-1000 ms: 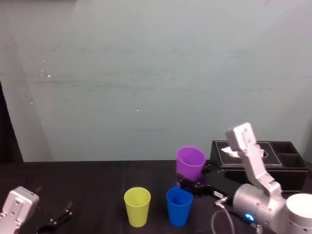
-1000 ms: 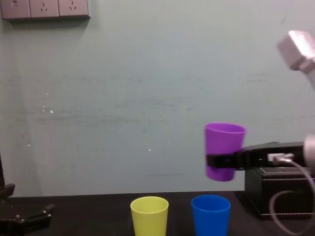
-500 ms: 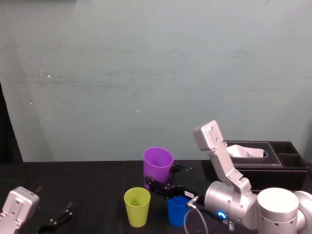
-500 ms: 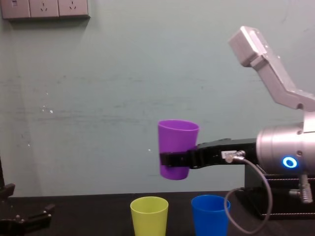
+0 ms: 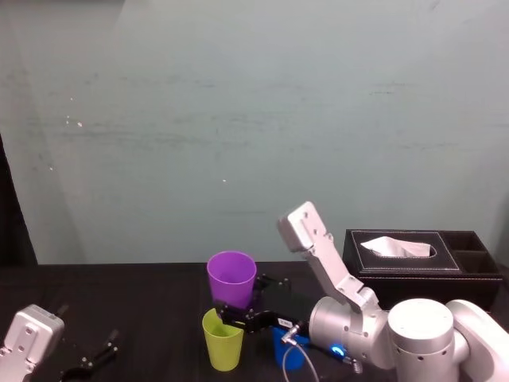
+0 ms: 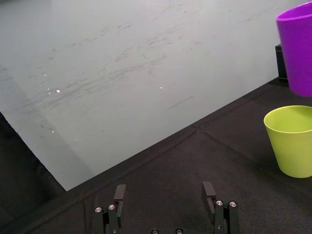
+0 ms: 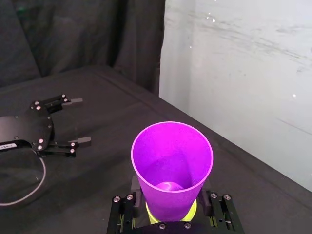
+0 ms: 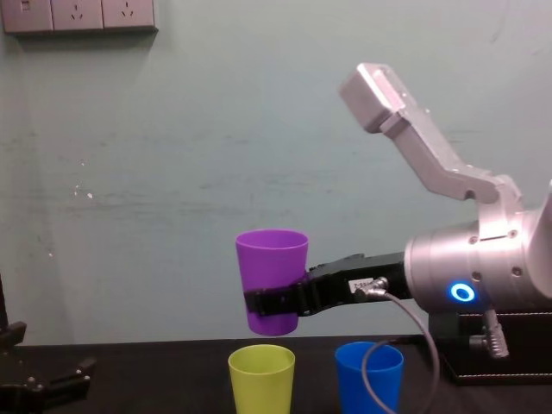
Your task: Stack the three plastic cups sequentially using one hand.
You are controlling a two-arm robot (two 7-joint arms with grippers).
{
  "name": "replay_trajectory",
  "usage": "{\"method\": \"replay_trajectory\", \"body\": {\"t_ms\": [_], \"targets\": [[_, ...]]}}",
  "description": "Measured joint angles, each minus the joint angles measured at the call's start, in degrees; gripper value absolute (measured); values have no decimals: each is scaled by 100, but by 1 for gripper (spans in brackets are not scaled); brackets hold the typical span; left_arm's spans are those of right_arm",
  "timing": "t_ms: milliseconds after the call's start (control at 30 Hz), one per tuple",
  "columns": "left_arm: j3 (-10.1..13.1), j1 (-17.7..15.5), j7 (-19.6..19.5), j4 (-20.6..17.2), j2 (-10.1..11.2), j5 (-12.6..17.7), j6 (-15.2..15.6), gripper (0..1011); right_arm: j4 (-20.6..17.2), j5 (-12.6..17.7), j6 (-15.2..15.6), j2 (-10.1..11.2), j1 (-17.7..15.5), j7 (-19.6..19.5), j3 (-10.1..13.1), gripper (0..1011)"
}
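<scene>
Now the right gripper (image 8: 274, 302) clasps the purple cup (image 8: 272, 263) just above the yellow-green cup (image 8: 261, 378), blue cup (image 8: 368, 376) at its 3 o'clock; left gripper (image 6: 165, 191) lies spread at 8 o'clock.

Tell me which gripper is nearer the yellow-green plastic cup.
Right. The right gripper, holding the purple plastic cup, hangs just above the yellow-green plastic cup; the open left gripper sits well off to its left.

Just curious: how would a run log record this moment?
right end effector: shut on purple cup, over yellow-green cup, not inside | blue cup: beside | left end effector: open, parked at left
</scene>
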Motion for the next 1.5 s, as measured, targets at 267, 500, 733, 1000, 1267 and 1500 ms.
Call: {"method": "replay_trajectory", "body": {"t_ms": [267,500,733,1000,1267,1500], "targets": [[0,0,0,0,0,0,0,1000,294,-111,-13,-123,180,44,-136,693],[0,0,0,0,0,0,0,1000,540,-144,-23,-256,260,40,-155,693],[0,0,0,0,0,0,0,1000,691,-144,-18,-343,270,-1,-121,693],[0,0,0,0,0,0,0,1000,781,-159,3,-387,270,-30,-99,693],[0,0,0,0,0,0,0,1000,891,-191,-26,-442,277,-28,-96,693],[0,0,0,0,0,0,0,1000,1016,-216,-51,-499,296,-27,-103,693]]}}
